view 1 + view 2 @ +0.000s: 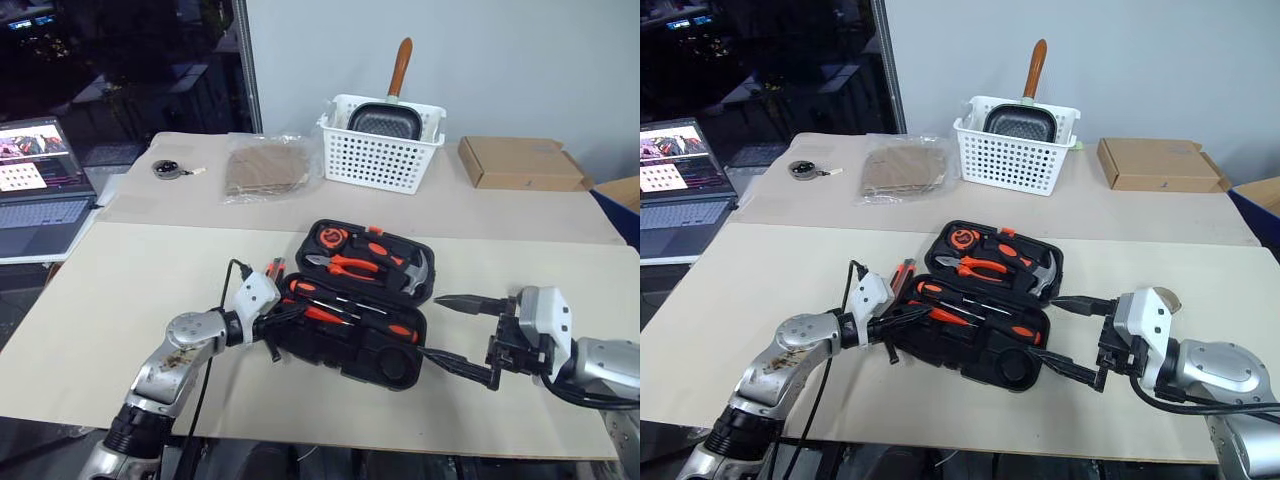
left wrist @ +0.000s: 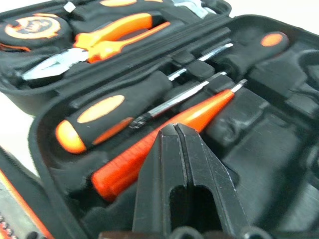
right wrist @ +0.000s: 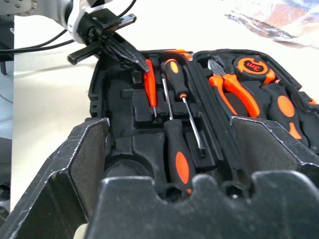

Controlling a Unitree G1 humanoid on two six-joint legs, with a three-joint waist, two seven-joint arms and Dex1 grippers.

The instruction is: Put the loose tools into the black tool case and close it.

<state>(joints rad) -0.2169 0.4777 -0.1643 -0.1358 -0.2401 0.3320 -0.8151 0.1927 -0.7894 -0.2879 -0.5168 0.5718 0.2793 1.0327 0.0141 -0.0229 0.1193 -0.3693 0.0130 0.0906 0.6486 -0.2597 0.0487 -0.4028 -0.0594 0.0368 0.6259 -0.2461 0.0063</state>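
The black tool case [image 1: 388,366] lies open in the middle of the table. Its near half holds a thin red screwdriver [image 2: 117,172] and two black-and-orange screwdrivers [image 2: 107,117], [image 3: 178,162] in their recesses. A black-and-orange utility knife [image 1: 902,272] lies on the table just left of the case. My left gripper [image 1: 297,311] is shut with nothing in it, its tip just above the red screwdriver at the case's left end. My right gripper [image 1: 430,326] stands open at the case's right end, with nothing between its fingers.
The case's far half holds pliers [image 1: 350,265], a hammer [image 1: 412,270] and a tape measure [image 1: 332,237]. At the back stand a white basket [image 1: 380,160] with a pan, a cardboard box [image 1: 520,163], a plastic bag [image 1: 265,170] and a laptop [image 1: 40,200].
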